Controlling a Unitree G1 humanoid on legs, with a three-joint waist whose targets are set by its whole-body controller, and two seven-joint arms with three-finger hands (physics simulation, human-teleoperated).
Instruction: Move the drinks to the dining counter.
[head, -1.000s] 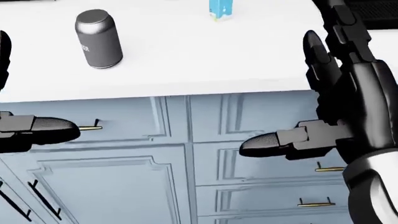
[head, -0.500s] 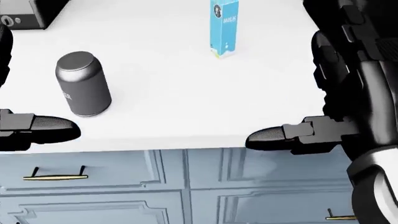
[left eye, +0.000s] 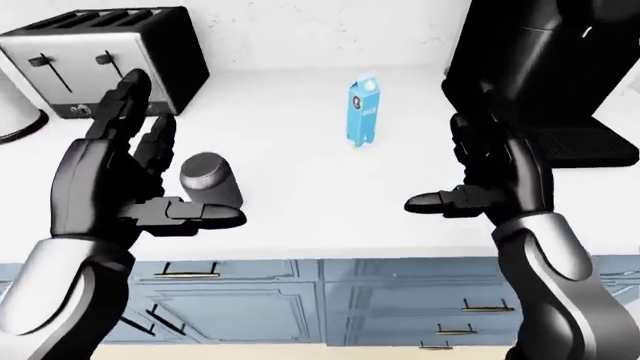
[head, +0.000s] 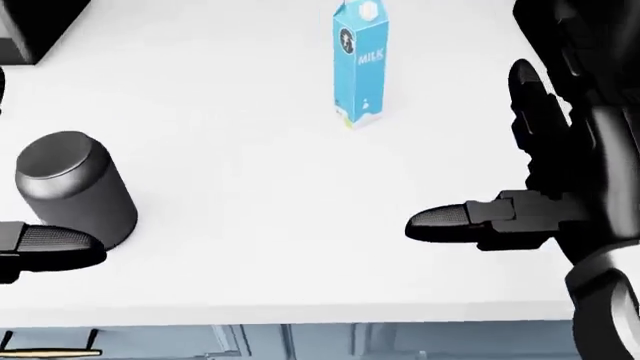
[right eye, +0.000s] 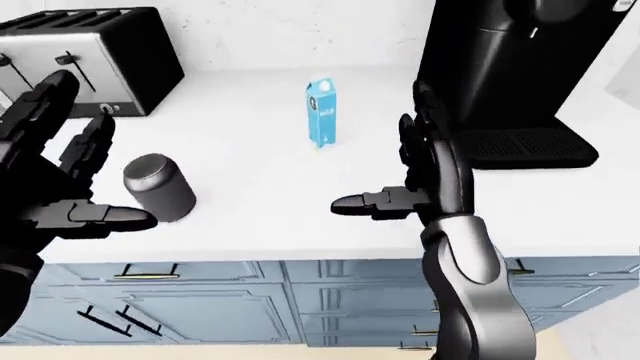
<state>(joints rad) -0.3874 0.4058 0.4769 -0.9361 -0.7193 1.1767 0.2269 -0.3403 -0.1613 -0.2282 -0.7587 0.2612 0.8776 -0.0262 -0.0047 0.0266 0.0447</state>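
A grey drink can (left eye: 211, 180) stands upright on the white counter (left eye: 300, 225), left of centre. A blue milk carton (left eye: 363, 110) stands upright further up the counter, near the middle. My left hand (left eye: 165, 161) is open just left of the can, with the thumb reaching across below it and not closed on it. My right hand (left eye: 440, 165) is open and empty, to the right of and below the carton, well apart from it. In the head view the can (head: 75, 187) is at the left edge and the carton (head: 359, 64) at the top.
A black toaster (left eye: 110, 60) stands at the upper left of the counter. A tall black coffee machine (left eye: 540, 67) stands at the upper right, just beyond my right hand. Blue cabinet drawers (left eye: 300, 300) with brass handles run below the counter's near edge.
The whole head view has shifted: the counter, can and carton slid down and grew, and the cabinets mostly left the picture, so the camera moved. Both hands stay open.
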